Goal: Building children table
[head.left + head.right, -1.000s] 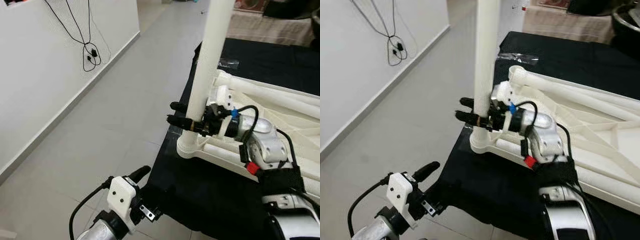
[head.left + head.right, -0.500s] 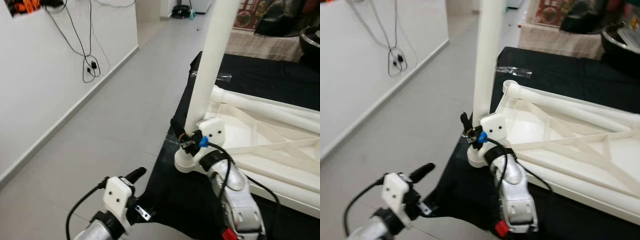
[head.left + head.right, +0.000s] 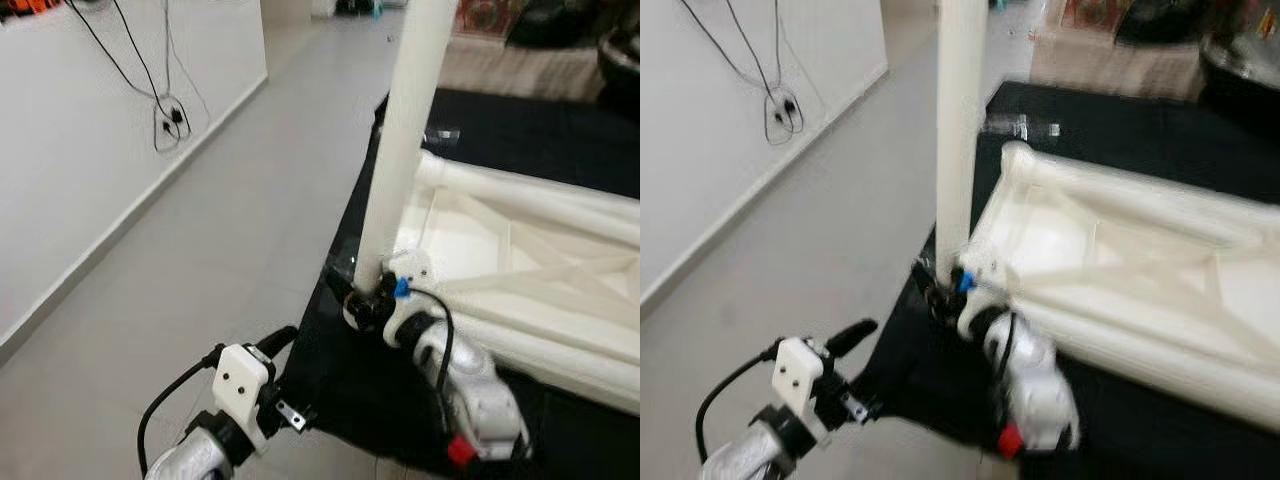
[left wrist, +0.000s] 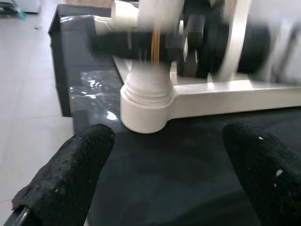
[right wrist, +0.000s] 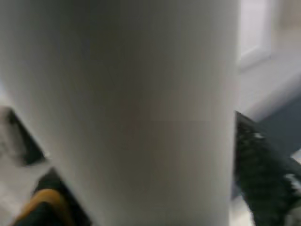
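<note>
A white tabletop (image 3: 520,250) lies upside down on a black mat (image 3: 400,420). A long white table leg (image 3: 405,140) stands upright in the corner socket (image 4: 143,110) nearest me. My right gripper (image 3: 357,295) is shut on the leg just above the socket, a black finger (image 5: 263,179) showing on each side of the white tube (image 5: 131,108) in the right wrist view. My left gripper (image 4: 164,174) hovers open and low, a short way in front of that corner and off the mat's edge, with nothing between its fingers (image 4: 70,179).
Grey tiled floor (image 3: 230,230) stretches to the left of the mat. A white wall (image 3: 80,150) with dangling black cables (image 3: 165,115) runs along the far left. A beige rug or cloth (image 3: 520,65) lies beyond the mat.
My right forearm has swung from the right side round to the front, and the gripper now sits lower on the leg, near the socket. The camera shifted; the left gripper stayed roughly put.
</note>
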`<state>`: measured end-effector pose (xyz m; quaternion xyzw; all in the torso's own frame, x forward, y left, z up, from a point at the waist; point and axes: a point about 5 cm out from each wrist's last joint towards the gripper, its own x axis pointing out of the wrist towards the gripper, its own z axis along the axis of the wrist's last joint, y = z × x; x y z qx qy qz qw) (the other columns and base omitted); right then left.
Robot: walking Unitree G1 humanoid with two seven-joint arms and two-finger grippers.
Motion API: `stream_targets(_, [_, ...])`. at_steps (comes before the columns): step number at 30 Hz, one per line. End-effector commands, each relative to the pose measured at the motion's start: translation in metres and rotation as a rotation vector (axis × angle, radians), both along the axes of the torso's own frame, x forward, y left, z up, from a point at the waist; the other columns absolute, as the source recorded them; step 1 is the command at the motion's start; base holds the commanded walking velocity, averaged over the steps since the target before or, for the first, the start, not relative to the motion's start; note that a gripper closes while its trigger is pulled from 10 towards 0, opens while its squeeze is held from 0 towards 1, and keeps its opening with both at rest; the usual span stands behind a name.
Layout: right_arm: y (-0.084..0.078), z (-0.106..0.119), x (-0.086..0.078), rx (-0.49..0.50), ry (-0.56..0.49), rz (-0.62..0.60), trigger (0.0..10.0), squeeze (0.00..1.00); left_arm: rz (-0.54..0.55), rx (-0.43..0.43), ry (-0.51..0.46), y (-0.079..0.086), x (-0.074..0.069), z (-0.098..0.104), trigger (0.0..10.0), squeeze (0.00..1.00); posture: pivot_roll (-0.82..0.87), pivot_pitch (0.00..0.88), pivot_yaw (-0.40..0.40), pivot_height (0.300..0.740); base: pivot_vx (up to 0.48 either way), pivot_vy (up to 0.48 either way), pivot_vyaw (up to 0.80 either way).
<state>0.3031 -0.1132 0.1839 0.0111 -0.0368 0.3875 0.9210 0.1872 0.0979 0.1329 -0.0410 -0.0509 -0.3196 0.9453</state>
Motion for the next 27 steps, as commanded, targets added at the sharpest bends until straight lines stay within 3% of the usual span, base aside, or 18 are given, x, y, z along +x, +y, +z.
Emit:
stream_targets(1, [-0.001,0.005,0.001,-0.015,-0.039,0.176,10.0,1.0,0.004,0.008,0.012,0.0,-0.004,-0.002,10.0,0.0,0.12,0.194,-0.006,0.74,0.0,0.0,0.0])
stream_targets(2, [-0.001,0.005,0.001,-0.015,-0.039,0.176,10.0,1.0,0.004,0.008,0.012,0.0,-0.004,-0.002,10.0,0.0,0.12,0.194,-0.006,0.74,0.0,0.0,0.0])
stream_targets(5, [-0.014,0.011,0.012,-0.12,-0.052,0.378,10.0,1.0,0.002,0.006,0.013,-0.001,-0.011,0.001,10.0,0.0,0.15,0.226,0.007,0.74,0.0,0.0,0.0])
stream_targets(9, [-0.016,0.015,0.025,-0.165,-0.044,0.467,10.0,0.99,0.0,0.009,0.018,-0.002,-0.019,0.005,10.0,0.0,0.19,0.255,0.012,0.74,0.0,0.0,0.0])
stream_targets(10, [-0.014,0.021,0.03,-0.155,-0.042,0.51,10.0,0.0,0.002,0.01,0.024,-0.002,-0.023,0.006,10.0,0.0,0.22,0.276,0.02,0.74,0.0,0.0,0.0])
stream_targets(14, [-0.007,0.044,0.046,-0.091,-0.062,0.609,10.0,0.0,0.009,0.019,0.04,0.0,-0.034,0.01,10.0,0.0,0.27,0.307,0.036,0.74,0.0,0.0,0.0])
stream_targets(21, [-0.008,0.068,0.051,0.001,-0.093,0.831,10.0,0.0,0.015,0.033,0.062,0.004,-0.044,0.014,10.0,0.0,0.31,0.322,0.051,0.74,0.0,0.0,0.0])
stream_targets(22, [-0.009,0.07,0.051,0.009,-0.104,0.845,3.6,0.0,0.016,0.035,0.064,0.005,-0.044,0.014,10.0,0.0,0.31,0.32,0.054,0.74,0.0,0.0,0.0])
stream_targets(25, [-0.01,0.072,0.051,0.013,-0.112,0.851,3.6,0.0,0.017,0.037,0.066,0.005,-0.044,0.014,10.0,0.0,0.31,0.32,0.054,0.74,0.0,0.0,0.0])
stream_targets(26, [-0.012,0.068,0.051,-0.014,-0.113,0.845,0.0,0.0,0.018,0.039,0.068,0.005,-0.043,0.013,10.0,0.0,0.3,0.314,0.059,0.74,0.0,0.0,0.0])
stream_targets(27, [-0.012,0.068,0.051,-0.014,-0.113,0.845,0.0,0.0,0.018,0.039,0.068,0.005,-0.043,0.013,10.0,0.0,0.3,0.314,0.059,0.74,0.0,0.0,0.0])
